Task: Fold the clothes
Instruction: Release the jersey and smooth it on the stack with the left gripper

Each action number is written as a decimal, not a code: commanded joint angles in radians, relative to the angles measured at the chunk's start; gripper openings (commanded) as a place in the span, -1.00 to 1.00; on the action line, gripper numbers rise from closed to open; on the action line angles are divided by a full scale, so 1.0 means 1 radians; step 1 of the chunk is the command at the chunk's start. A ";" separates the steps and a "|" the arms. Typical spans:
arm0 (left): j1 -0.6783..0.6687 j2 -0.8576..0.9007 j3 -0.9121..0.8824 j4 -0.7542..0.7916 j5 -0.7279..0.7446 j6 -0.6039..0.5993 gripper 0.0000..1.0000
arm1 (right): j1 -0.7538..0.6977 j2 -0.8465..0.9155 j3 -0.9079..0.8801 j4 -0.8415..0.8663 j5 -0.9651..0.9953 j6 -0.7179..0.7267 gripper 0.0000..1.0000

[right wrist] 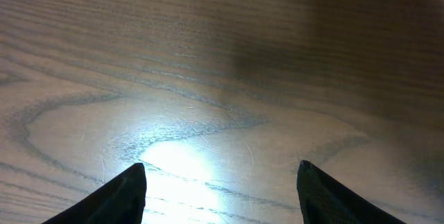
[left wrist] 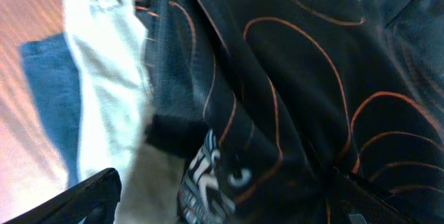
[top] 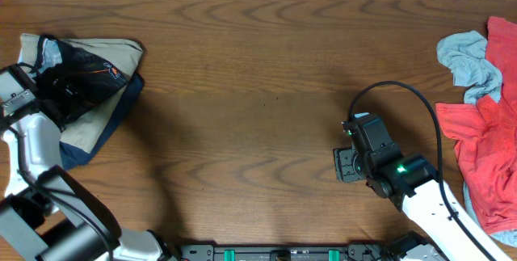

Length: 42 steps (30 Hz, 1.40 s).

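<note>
The black jersey with thin orange lines lies crumpled on top of a pile at the far left of the table. It fills the left wrist view, with a white logo low in the middle. My left gripper is just above the jersey. Its fingers are spread wide, with jersey fabric below them. My right gripper hovers over bare wood at the right of centre. Its fingers are open and empty.
A beige garment and a navy garment lie under the jersey; both also show in the left wrist view, beige and navy. A red garment and a light blue-grey one are heaped at the right edge.
</note>
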 commanded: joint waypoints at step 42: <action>0.003 -0.188 -0.006 -0.305 0.282 -0.051 0.96 | -0.009 -0.010 0.014 -0.020 0.017 -0.004 0.39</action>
